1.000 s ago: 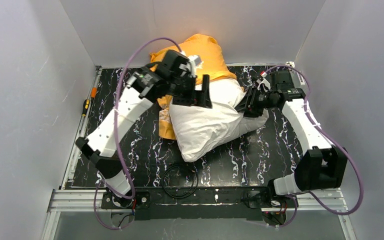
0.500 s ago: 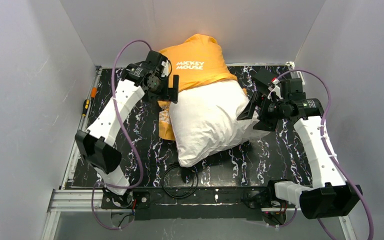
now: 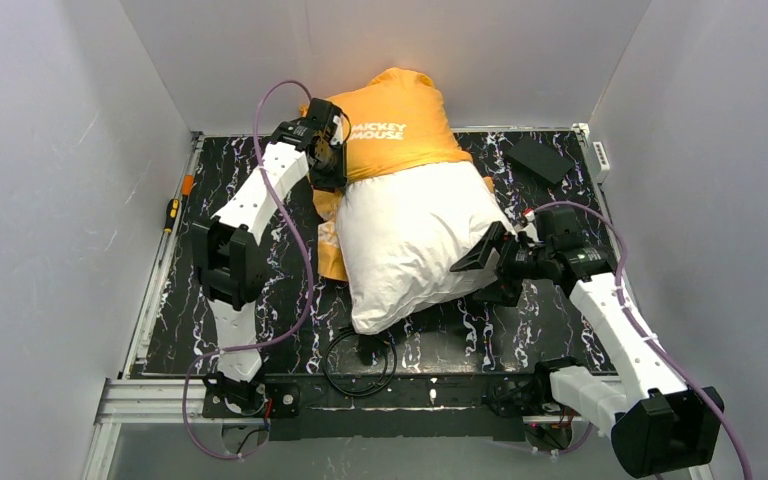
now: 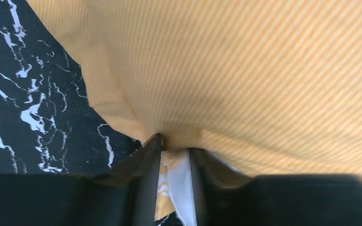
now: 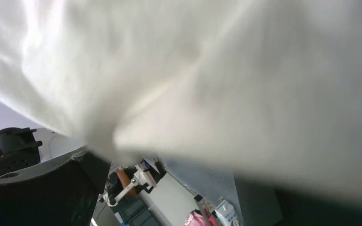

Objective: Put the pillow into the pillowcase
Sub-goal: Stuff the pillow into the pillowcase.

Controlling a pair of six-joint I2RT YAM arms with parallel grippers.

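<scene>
While the far end of the pillow [image 3: 415, 245] sits inside the pillowcase [image 3: 400, 125], most lies bare on the worktop [image 3: 560, 200].
Left hand [image 4: 174, 143] pinched on pillowcase edge; right hand [image 3: 485, 262] wide open at pillow's near side, holding nothing.

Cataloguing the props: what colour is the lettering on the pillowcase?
White, on the orange pillowcase; clearest in the top external view.

The far end of the pillow [image 3: 410, 235] lies out of sight inside the pillowcase [image 3: 405, 110]; how deep it reaches cannot be told. In the left wrist view the left gripper [image 4: 175, 147] has its tips buried in a pucker of orange cloth, probably pinching it. The right wrist view is a white blur of pillow. Of the right gripper [image 3: 488, 272] both dark fingers show, cut by the lower corners.
</scene>
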